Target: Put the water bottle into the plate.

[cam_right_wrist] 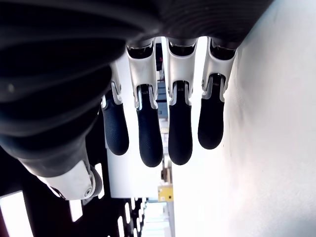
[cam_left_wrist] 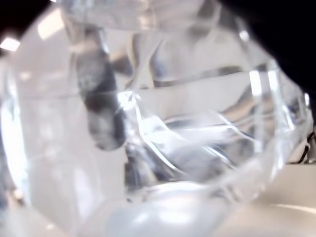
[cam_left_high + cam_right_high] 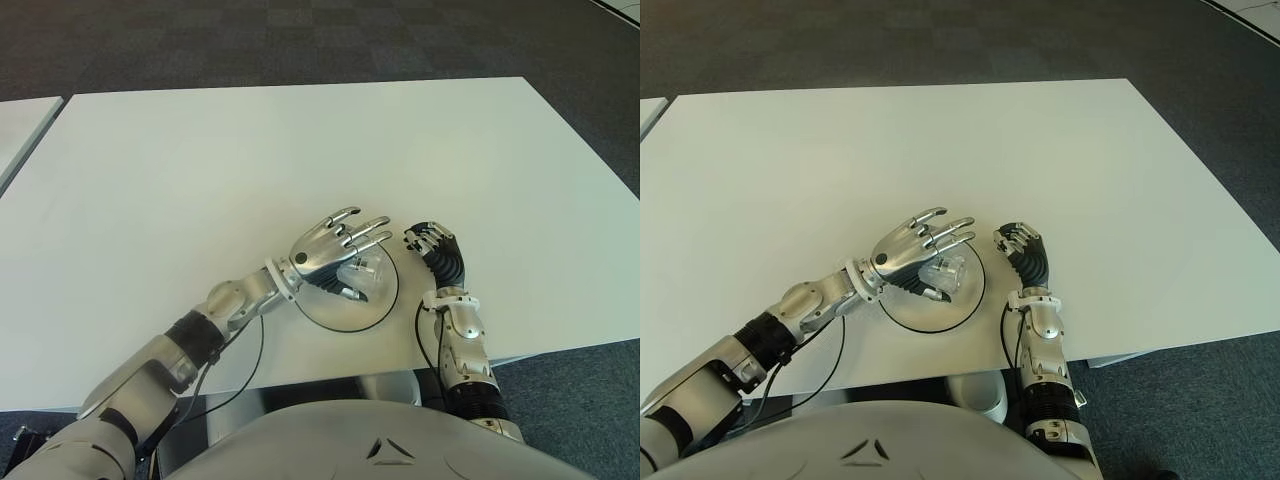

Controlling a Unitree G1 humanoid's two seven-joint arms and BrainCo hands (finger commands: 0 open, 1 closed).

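Near the front edge of the white table (image 3: pixel 300 150), the plate (image 3: pixel 330 312) lies flat, and the clear water bottle (image 3: pixel 365 272) lies on its side inside it, under the left hand (image 3: pixel 325 252). The left hand is over the plate with its fingers (image 3: pixel 362 232) stretched out and spread above the bottle, so they do not close around it, and in the left wrist view the bottle fills almost everything. The right hand (image 3: pixel 432 243) shows just beside the plate on its right side, with 4 fingers (image 1: pixel 150 133) bent and holding nothing.
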